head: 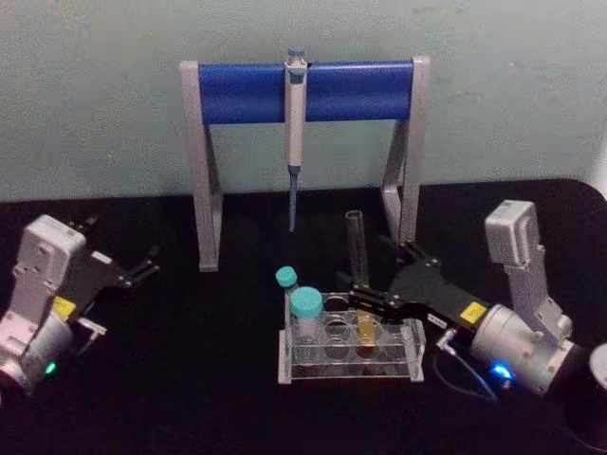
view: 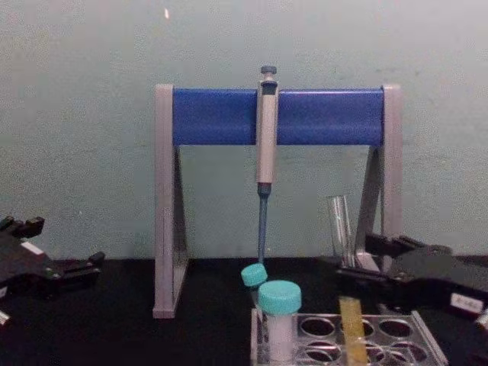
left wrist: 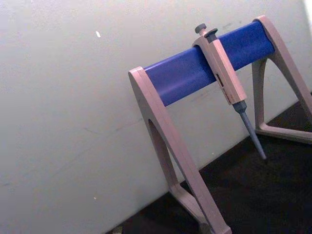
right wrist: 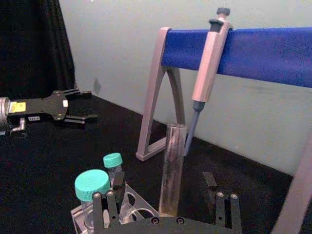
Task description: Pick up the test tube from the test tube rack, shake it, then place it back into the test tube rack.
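Black matte tabletop (head: 190, 398), pale green wall behind. Test tube (head: 358, 248) stands upright in a rear hole of the test tube rack (head: 413, 368): long, thin clear glass, open top, with yellow liquid (head: 366, 328) in the low end inside the rack.

Right gripper (head: 372, 301) is at the tube just above the rack. In the right wrist view the tube (right wrist: 171, 168) sits between the fingers (right wrist: 210, 184) with a gap on both sides, so the jaws are wide and not clamped. My read: grasp step, tube not lifted yet.

Risks:
- Smooth round glass could slip or tilt if the jaws close off-centre.
- Uncapped tube means a hard shake could throw liquid out.
- A skewed lift could bind the tube in the hole and drag the light plastic rack along.
- Teal-capped vials (head: 305, 311) share the rack on its left side and could be knocked by a sideways pull.
- Re-seating needs the round bottom lined up with the hole; a miss hits the grid.

Rack is low clear plastic with round holes. Behind it, a grey-legged stand with blue crossbar (head: 256, 92) holds a hanging pipette (head: 295, 123) with its tip pointed down. Left gripper (head: 140, 270) is parked well to the left, fingers spread, holding nothing.
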Available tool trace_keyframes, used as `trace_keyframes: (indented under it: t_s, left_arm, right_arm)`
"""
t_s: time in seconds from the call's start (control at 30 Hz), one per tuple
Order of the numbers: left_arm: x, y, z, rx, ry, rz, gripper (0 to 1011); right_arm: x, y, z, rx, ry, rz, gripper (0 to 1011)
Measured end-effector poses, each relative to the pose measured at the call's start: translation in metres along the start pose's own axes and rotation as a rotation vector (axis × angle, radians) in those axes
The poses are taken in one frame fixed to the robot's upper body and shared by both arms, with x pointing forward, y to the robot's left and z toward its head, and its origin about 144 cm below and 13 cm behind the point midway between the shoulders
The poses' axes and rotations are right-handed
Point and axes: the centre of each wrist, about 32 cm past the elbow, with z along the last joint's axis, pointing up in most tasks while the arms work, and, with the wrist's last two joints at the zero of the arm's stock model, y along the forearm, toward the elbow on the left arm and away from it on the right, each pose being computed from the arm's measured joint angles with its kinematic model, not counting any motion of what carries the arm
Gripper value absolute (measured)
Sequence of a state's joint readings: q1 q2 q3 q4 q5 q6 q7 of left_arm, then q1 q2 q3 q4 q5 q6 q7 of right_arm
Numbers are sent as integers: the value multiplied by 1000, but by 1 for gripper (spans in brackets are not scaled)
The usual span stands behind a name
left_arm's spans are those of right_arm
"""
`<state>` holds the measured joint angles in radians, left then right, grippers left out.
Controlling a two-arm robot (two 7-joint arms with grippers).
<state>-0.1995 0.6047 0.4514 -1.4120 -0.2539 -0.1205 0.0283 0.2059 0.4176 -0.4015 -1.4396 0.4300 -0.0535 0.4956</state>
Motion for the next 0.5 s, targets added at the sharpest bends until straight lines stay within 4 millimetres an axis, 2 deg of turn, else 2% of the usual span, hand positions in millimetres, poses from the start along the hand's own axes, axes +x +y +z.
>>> trace_keyframes:
  t_s: [0.33,0.5]
  left_arm:
    - [0,0,0,0,0,0,1010]
    - [0,0,0,0,0,0,1009]
  right_arm:
    - [-2,-35,4,27,-11,-24,1000]
    - [-3,-53,3,54,-18,-113,1000]
